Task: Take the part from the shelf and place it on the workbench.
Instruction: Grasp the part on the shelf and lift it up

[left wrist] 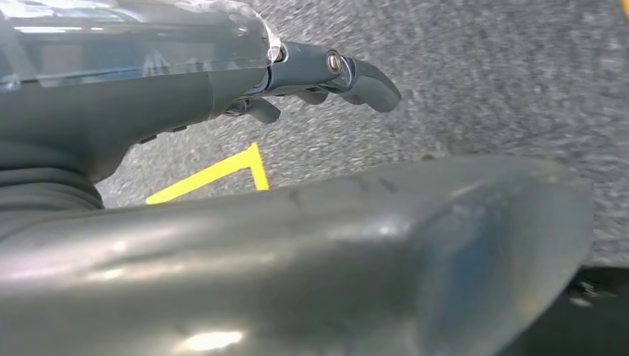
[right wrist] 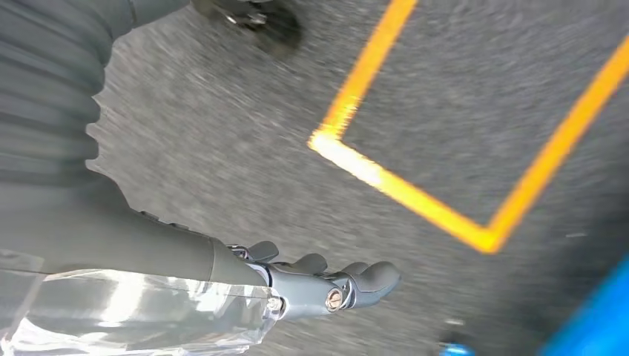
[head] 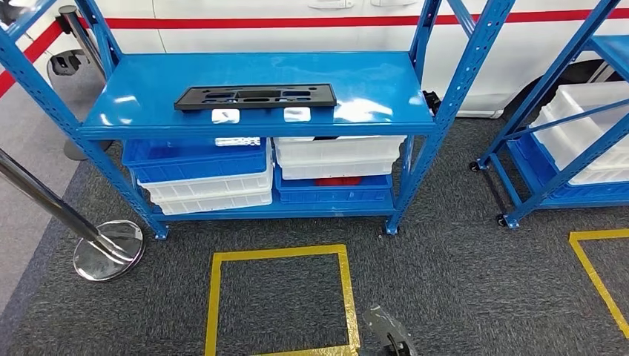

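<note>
Black part (head: 255,96) flat on blue shelf (head: 371,81)

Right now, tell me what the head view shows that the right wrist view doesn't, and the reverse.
The head view alone shows the black part lying flat on the top of the blue shelf, with blue and white bins stacked below, a chrome stanchion base on the floor to the left, and a second blue rack to the right. The right wrist view alone shows the right hand hanging over the floor, fingers loosely extended and holding nothing. Both show grey carpet and yellow floor tape.
</note>
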Available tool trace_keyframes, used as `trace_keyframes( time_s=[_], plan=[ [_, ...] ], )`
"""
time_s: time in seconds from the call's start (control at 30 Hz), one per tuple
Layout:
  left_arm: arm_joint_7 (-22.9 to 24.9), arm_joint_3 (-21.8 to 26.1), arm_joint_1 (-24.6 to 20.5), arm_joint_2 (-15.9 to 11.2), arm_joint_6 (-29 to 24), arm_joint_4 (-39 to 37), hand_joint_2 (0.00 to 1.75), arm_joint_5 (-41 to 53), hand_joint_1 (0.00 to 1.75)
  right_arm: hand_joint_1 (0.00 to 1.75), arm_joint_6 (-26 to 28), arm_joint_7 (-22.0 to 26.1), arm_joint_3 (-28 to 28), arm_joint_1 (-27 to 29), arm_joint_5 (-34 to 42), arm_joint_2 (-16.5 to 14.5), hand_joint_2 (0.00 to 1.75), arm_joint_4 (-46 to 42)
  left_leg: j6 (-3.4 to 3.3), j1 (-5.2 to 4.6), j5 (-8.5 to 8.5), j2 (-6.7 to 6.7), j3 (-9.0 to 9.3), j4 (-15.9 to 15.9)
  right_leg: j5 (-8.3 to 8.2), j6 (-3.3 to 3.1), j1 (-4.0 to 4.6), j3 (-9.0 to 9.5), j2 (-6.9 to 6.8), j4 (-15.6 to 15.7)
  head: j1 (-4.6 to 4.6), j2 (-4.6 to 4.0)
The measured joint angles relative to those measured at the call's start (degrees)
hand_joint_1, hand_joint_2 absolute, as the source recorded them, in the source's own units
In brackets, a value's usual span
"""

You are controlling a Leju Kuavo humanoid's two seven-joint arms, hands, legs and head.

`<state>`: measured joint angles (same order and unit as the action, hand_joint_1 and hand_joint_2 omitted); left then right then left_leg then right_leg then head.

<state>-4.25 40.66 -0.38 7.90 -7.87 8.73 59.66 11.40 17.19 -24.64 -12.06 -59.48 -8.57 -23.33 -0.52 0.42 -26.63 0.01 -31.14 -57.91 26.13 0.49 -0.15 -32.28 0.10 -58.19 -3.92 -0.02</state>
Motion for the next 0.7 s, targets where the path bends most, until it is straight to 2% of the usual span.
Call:
trace_keyframes(
  time_s=[0.03,0.07,0.13,0.2,0.23,0.27,0.3,0.33,0.37,0.43,0.47,0.57,0.6,0.63,0.7],
  plan=[
    [-0.06,0.69,-0.41,0.11,-0.01,0.03,0.0,1.03,0.0,0.0,0.2,0.92,0.55,-0.76,-1.27,-0.51,0.0,0.07,0.42,0.04,0.06,-0.01,-0.02,0.11,-0.19,-0.37,-0.05,-0.06,0.03,0.18,-0.01,0.0],
    [-0.1,1.33,-0.77,0.19,-0.01,0.05,0.0,1.99,0.0,0.0,0.37,1.81,1.19,-1.52,-2.45,-1.02,0.0,0.1,0.76,0.12,-0.13,-0.02,-0.1,-0.08,-0.38,-0.76,-0.12,0.0,0.01,0.48,-0.01,0.0],
    [-0.16,2.6,-1.49,0.31,-0.02,0.1,0.0,3.89,0.0,0.0,0.56,3.66,3.07,-3.3,-4.68,-2.08,0.0,0.09,1.2,0.15,-2.21,-0.04,-1.51,-3.3,-0.79,-1.61,-0.29,0.15,-0.08,1.1,-0.01,0.0],
    [-0.19,3.83,-2.08,0.39,-0.02,0.12,0.0,5.59,0.0,0.0,0.58,5.13,5.55,-5.02,-6.49,-2.95,0.0,-0.04,1.34,0.2,-5.88,-0.04,-5.0,-10.75,-0.83,-2.03,-0.08,0.13,-0.18,1.18,-0.01,0.0],
    [-0.19,4.44,-2.29,0.42,-0.02,0.12,0.0,6.36,0.0,0.0,0.6,5.69,6.92,-5.73,-7.26,-3.28,0.0,-0.24,1.42,0.2,-7.07,-0.04,-6.69,-14.25,-0.81,-2.09,0.06,0.13,-0.2,1.14,-0.01,0.0],
    [-0.18,4.99,-2.46,0.45,-0.02,0.12,0.0,7.12,0.0,0.0,0.62,6.17,8.39,-6.37,-7.95,-3.51,0.0,-0.59,1.47,0.21,-7.3,-0.03,-7.7,-16.23,-0.78,-2.13,0.18,0.14,-0.22,1.08,-0.01,0.0],
    [-0.16,5.5,-2.63,0.46,-0.02,0.12,0.0,7.83,0.0,0.0,0.66,6.53,9.94,-6.94,-8.55,-3.66,0.0,-1.08,1.47,0.21,-6.39,-0.03,-7.67,-16.01,-0.76,-2.14,0.25,0.17,-0.22,0.99,-0.02,0.0],
    [-0.13,5.97,-2.8,0.48,-0.02,0.13,0.0,8.5,0.0,0.0,0.74,6.79,11.56,-7.49,-9.03,-3.77,0.0,-1.69,1.43,0.21,-4.48,-0.02,-6.53,-13.4,-0.7,-2.1,0.27,0.22,-0.2,0.86,-0.02,0.0],
    [-0.1,6.38,-2.99,0.49,-0.02,0.13,0.0,9.12,0.0,0.0,0.86,6.98,13.19,-8.08,-9.42,-3.83,0.0,-2.37,1.33,0.23,-2.24,0.0,-4.7,-9.28,-0.6,-2.03,0.28,0.23,-0.18,0.67,-0.02,0.0],
    [-0.01,7.23,-3.43,0.61,-0.03,0.15,0.0,10.27,0.0,0.0,1.28,7.25,16.63,-9.45,-10.1,-3.9,0.0,-3.86,0.92,0.14,0.19,0.01,-1.71,-2.42,-0.3,-1.65,0.49,-0.04,-0.12,0.18,-0.01,0.0],
    [0.04,7.62,-3.65,0.7,-0.05,0.17,0.0,10.77,0.0,0.0,1.49,7.34,18.25,-10.13,-10.4,-3.91,0.0,-4.61,0.6,0.07,0.38,0.0,-1.14,-0.87,-0.23,-1.37,0.57,-0.22,-0.1,0.05,-0.01,0.0],
    [0.38,8.82,-4.02,0.9,-0.14,0.27,0.0,12.16,0.0,0.0,2.01,7.44,23.27,-11.81,-11.15,-3.86,0.0,-7.23,-0.56,0.07,0.25,-0.15,-0.96,-0.21,-0.55,-0.31,0.53,-0.58,-0.07,-0.88,0.01,0.0],
    [0.5,9.23,-4.1,0.96,-0.19,0.32,0.0,12.59,0.0,0.0,2.22,7.42,25.1,-12.41,-11.35,-3.81,0.0,-8.24,-0.88,0.13,0.31,-0.17,-0.75,-0.08,-0.17,0.01,0.45,-0.96,-0.07,-1.93,0.01,0.0],
    [0.62,9.66,-4.24,1.0,-0.23,0.36,0.0,13.01,0.0,0.0,2.43,7.36,26.93,-13.11,-11.51,-3.73,0.0,-9.23,-1.11,0.2,0.35,-0.16,-0.47,0.0,0.88,0.27,0.34,-1.9,-0.07,-3.78,0.01,0.0],
    [0.81,10.54,-4.57,1.07,-0.31,0.4,0.0,13.77,0.0,0.0,2.78,7.1,30.51,-14.46,-11.78,-3.48,0.0,-11.16,-1.35,0.21,0.29,-0.13,-0.35,0.01,4.08,0.76,0.07,-5.66,-0.07,-10.62,0.01,0.0]
  ],
)
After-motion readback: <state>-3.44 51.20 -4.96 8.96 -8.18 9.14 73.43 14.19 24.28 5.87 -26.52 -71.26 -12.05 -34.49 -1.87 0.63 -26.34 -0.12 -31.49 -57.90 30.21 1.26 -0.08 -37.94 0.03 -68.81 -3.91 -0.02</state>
